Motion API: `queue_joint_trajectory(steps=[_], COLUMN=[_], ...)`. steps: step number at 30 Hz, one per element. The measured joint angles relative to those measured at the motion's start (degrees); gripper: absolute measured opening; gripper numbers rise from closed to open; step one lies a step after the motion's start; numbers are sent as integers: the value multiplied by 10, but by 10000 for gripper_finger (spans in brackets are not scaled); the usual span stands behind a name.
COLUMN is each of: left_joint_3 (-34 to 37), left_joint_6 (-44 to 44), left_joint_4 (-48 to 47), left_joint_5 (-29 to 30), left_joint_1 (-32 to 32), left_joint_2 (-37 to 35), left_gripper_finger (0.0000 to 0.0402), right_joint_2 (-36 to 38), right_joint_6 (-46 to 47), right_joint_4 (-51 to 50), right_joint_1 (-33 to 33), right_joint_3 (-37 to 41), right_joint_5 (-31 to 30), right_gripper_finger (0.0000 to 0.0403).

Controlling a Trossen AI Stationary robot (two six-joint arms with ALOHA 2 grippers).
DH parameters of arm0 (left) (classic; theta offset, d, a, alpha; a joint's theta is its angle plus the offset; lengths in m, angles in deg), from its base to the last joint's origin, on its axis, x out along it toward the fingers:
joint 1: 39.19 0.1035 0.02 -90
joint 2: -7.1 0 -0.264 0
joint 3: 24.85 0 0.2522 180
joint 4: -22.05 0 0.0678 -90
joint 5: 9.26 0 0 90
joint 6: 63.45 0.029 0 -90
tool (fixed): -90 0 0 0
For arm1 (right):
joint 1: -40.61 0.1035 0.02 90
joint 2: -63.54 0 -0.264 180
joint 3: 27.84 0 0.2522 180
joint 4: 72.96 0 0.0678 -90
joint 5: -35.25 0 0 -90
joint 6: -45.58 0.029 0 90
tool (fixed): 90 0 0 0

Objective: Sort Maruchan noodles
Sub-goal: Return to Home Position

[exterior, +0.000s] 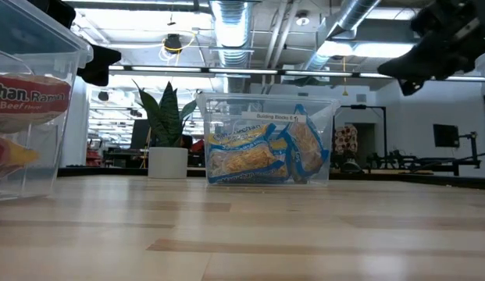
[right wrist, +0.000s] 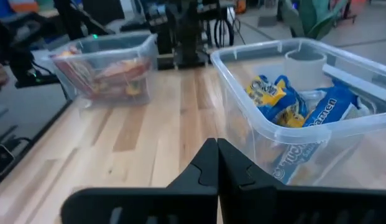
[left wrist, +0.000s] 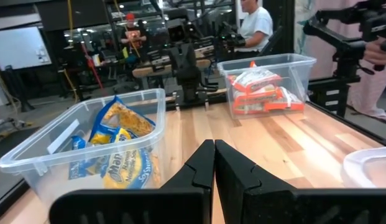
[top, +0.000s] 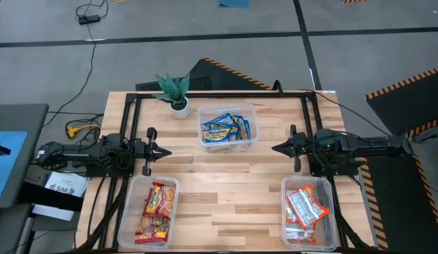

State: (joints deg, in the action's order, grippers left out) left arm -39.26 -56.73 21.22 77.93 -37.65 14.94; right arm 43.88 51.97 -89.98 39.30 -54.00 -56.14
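Note:
The noodle packets lie sorted in three clear tubs. Blue-and-yellow packets [top: 226, 129] fill the tub at the table's far middle, also in the low view [exterior: 262, 152]. Red-and-yellow packets [top: 155, 212] sit in the near-left tub. Orange-red and white packets [top: 303, 208] sit in the near-right tub. My left gripper [top: 166, 152] hovers shut over the table's left side, above its tub's far end. My right gripper [top: 275, 148] hovers shut at the right, pointing toward the middle. Both fingertip pairs, left [left wrist: 214, 147] and right [right wrist: 216, 145], meet with no gap and hold nothing.
A small potted plant [top: 175, 92] in a white pot stands at the far left of the table, beside the blue tub. Bare wood lies between the three tubs at the table's middle [top: 226, 183]. A person in a white shirt [left wrist: 255, 25] sits in the room beyond.

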Motion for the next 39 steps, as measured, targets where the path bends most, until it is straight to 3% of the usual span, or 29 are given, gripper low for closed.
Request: queue_joint_trajectory(steps=[10, 13, 33, 39], left_joint_3=[0, 0, 0, 0], left_joint_6=[4, 10, -19, -104], left_joint_4=[-1, -3, -59, -60], left_joint_5=[7, 7, -8, -43], left_joint_1=[0, 0, 0, 0], left_joint_2=[0, 0, 0, 0], left_gripper_finger=[0, 0, 0, 0], right_joint_2=[197, 193, 174, 174], right_joint_6=[2, -6, -50, -49], right_joint_4=[5, 57, 50, 50], right_joint_1=[32, 32, 32, 32], right_joint_3=[99, 120, 120, 120], right_joint_5=[-42, -36, -33, -33], right_gripper_finger=[11, 11, 15, 15])
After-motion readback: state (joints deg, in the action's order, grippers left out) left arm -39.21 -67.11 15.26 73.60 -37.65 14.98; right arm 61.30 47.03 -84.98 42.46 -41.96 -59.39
